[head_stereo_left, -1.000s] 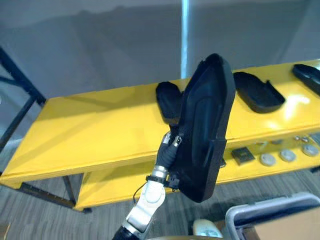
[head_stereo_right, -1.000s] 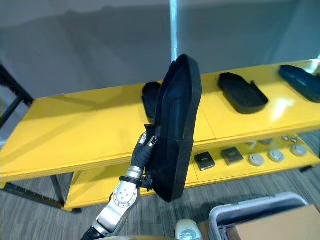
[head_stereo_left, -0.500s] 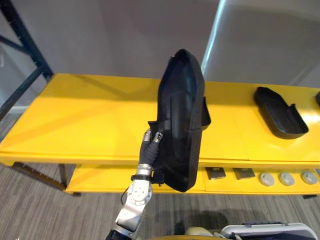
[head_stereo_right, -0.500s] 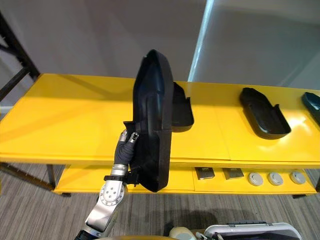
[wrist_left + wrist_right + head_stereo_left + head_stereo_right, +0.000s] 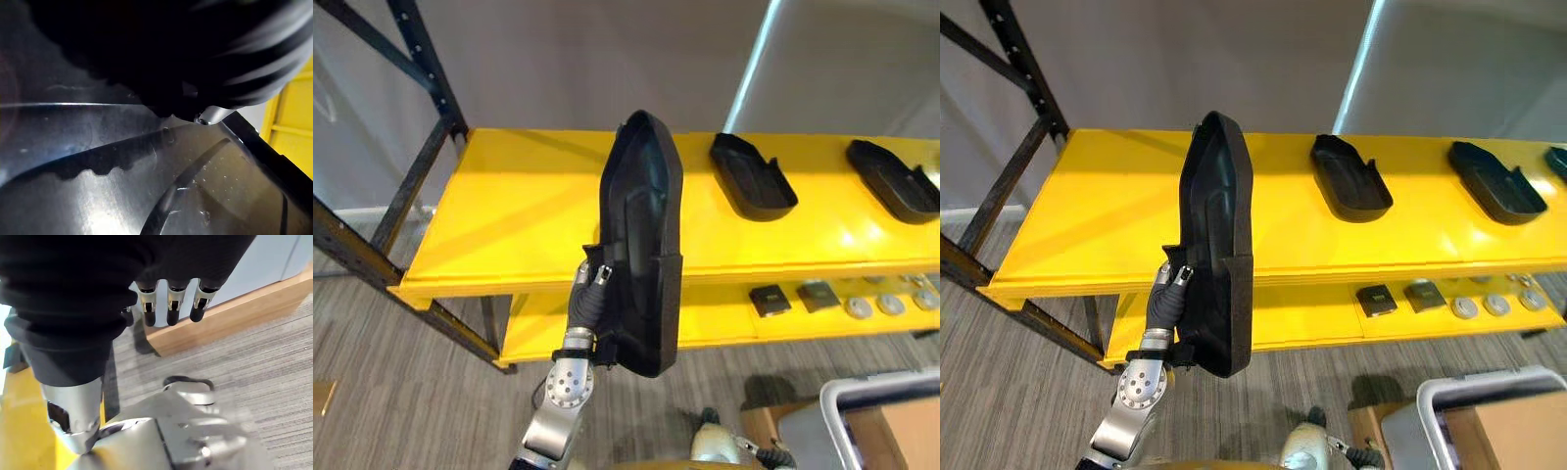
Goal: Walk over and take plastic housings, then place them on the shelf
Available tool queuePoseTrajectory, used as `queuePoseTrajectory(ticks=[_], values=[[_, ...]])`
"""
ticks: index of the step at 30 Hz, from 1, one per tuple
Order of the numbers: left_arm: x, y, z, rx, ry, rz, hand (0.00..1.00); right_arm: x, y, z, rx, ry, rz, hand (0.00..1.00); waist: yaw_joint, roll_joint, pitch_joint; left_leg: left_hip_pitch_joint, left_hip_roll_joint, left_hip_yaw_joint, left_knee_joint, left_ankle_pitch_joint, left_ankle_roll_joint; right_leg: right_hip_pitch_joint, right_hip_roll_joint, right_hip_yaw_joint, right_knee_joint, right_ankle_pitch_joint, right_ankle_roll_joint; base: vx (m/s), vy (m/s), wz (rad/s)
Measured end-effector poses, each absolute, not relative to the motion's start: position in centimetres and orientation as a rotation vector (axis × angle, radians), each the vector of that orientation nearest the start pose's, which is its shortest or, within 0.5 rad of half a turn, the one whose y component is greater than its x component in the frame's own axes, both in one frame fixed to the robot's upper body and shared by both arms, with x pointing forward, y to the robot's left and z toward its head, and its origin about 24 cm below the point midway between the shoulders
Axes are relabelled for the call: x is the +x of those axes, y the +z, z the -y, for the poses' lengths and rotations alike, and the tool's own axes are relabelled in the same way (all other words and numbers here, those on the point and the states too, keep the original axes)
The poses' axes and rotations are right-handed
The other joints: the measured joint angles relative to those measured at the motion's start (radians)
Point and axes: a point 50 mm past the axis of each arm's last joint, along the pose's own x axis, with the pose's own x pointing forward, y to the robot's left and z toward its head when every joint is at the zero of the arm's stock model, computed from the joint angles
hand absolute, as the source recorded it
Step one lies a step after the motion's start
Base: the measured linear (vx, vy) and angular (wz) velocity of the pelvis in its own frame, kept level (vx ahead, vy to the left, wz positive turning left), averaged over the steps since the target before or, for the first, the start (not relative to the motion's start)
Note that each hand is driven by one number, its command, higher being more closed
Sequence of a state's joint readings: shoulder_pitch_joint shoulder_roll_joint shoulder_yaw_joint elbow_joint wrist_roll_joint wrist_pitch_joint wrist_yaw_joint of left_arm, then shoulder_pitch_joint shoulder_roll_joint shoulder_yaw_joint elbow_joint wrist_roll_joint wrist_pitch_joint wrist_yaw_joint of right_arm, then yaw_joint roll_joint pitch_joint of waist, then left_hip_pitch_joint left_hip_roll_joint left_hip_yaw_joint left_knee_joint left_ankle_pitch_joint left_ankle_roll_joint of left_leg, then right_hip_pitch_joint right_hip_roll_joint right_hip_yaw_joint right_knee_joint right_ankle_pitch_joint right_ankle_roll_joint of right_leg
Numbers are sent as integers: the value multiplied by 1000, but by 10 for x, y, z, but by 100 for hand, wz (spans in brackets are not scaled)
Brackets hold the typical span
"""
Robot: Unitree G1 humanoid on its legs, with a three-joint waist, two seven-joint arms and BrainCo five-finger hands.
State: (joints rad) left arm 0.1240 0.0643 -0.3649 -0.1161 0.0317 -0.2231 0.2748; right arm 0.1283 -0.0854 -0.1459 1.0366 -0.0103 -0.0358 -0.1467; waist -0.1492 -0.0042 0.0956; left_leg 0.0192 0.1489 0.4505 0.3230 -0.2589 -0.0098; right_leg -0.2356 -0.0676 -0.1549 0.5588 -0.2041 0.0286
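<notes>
Your left hand is raised in front of you with the housing in it. The long black shell stands on end, pointed tip up, with its hollow side turned toward you and slightly left. The hand's fingertips show at the shell's lower left edge, gripping it. The left wrist view gives you the dark cover pressed close to the glossy black surface.

The housing is in the air on the near side of the shelf, in front of the left half of its yellow top board. Whether it touches the board's near edge cannot be made out.

Further right on that board lie a second housing and a third housing. Both lie flat with the hollow side up, well apart from each other. On the lower board, toward the right, sit two dark square parts and a row of pale discs.

Your right hand hangs low over the grey carpet, its fingers straight and loose, holding nothing. A grey bin stands at your near right.
</notes>
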Motion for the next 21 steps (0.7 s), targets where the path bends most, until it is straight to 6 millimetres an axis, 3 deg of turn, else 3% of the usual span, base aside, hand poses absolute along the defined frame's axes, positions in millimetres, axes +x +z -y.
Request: queuePoseTrajectory(ticks=[1, 2, 3, 4, 5, 10, 12, 15, 21], values=[[217, 60, -89, -20, -76, 213, 100, 79, -161, 210, -86, -332, -1112, 0, -2, 0, 2, 1, -11, -1, -5, 2, 4, 2, 33, 7, -21, -9, -5, 4, 82, 29], [218, 61, -84, -28, -94, 220, 100, 76, -162, 209, -80, -326, -1120, 0, -1, -19, 2, 3, -48, -13, -6, 4, 5, 24, 54, -8, -104, 5, -97, 34, 78, 21], [219, 60, -81, -29, -101, 212, 100, 77, -161, 213, -85, -325, -1117, 0, -1, 11, 21, 16, -59, -41, -17, 6, 2, 58, 49, -27, -147, 14, -106, 43, 90, 18], [219, 60, -80, -28, -105, 211, 100, 76, -160, 216, -88, -332, -1115, 0, -2, 15, 31, 26, -61, -51, -32, 17, 2, 80, 52, -32, -175, 24, -103, 70, 81, 10], [219, 60, -80, -14, -109, 209, 100, 74, -160, 219, -95, -337, -1118, 0, 1, 36, 27, 50, -61, -54, -71, 30, 0, 111, 64, -36, -224, 44, -99, 54, 49, 5], [222, 61, -95, 32, -49, 219, 100, 72, -160, 214, -85, -334, -1112, 0, 25, 20, -2, 93, -59, -29, -172, 55, -19, 146, 102, -11, -326, 88, -97, 33, -10, -16], [224, 60, -102, 62, -28, 218, 100, 71, -160, 213, -80, -334, -1114, 0, 20, 17, -4, 112, -59, -29, -210, 73, -24, 179, 114, -12, -386, 122, -92, 84, 20, -5], [229, 62, -119, 145, 36, 233, 100, 71, -160, 213, -80, -335, -1116, 0, 19, 22, -9, 140, -64, -21, -259, 98, -21, 233, 128, -8, -490, 174, -83, 46, 55, -2], [257, 88, -175, 375, 238, 310, 100, 69, -160, 217, -67, -354, -1117, 0, 23, 36, -15, 147, -82, -8, -294, 115, -15, 281, 132, 9, -622, 251, -65, 2, 32, -6]])
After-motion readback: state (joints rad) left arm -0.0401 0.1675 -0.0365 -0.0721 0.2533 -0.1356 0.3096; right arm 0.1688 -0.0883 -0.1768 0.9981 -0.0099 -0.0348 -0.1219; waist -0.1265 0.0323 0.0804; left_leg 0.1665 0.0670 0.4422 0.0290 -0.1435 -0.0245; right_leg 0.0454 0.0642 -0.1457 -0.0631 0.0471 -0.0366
